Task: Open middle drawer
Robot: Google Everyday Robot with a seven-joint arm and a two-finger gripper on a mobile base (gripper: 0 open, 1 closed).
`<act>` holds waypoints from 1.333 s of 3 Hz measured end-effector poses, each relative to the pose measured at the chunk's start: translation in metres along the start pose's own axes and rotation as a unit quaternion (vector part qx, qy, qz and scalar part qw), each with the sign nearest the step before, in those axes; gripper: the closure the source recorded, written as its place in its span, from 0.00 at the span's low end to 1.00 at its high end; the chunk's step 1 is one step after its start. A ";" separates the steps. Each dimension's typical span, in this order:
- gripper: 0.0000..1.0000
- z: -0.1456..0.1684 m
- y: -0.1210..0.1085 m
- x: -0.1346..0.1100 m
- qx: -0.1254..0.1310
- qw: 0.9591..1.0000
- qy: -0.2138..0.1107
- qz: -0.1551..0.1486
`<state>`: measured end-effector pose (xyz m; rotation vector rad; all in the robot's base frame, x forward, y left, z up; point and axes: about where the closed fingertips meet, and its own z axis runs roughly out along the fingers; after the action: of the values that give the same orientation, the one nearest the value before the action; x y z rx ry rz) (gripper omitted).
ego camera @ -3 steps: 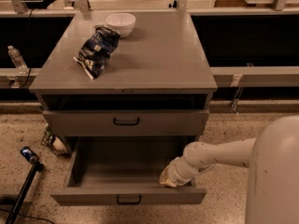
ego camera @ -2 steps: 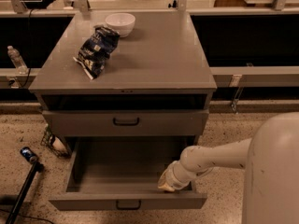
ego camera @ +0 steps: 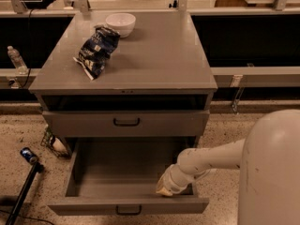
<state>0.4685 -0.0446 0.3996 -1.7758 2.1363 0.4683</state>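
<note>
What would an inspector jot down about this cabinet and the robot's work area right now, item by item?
Surface: grey cabinet top, carrying a white bowl and a chip bag.
Job's things: middle drawer pulled out.
Clutter: water bottle on the left ledge; dark gadget on the floor.
Grippers: gripper inside the drawer's front right corner.
Cables: thin dark cord at far left.
Surroundings: speckled floor; top drawer shut.
</note>
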 end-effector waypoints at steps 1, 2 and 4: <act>1.00 0.000 0.000 0.000 -0.001 1.000 0.000 0.000; 1.00 -0.010 -0.004 -0.006 0.012 1.000 -0.027 -0.002; 1.00 -0.101 -0.014 -0.038 0.103 0.985 -0.134 -0.025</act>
<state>0.4852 -0.0586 0.5060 -1.5524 1.8785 0.4306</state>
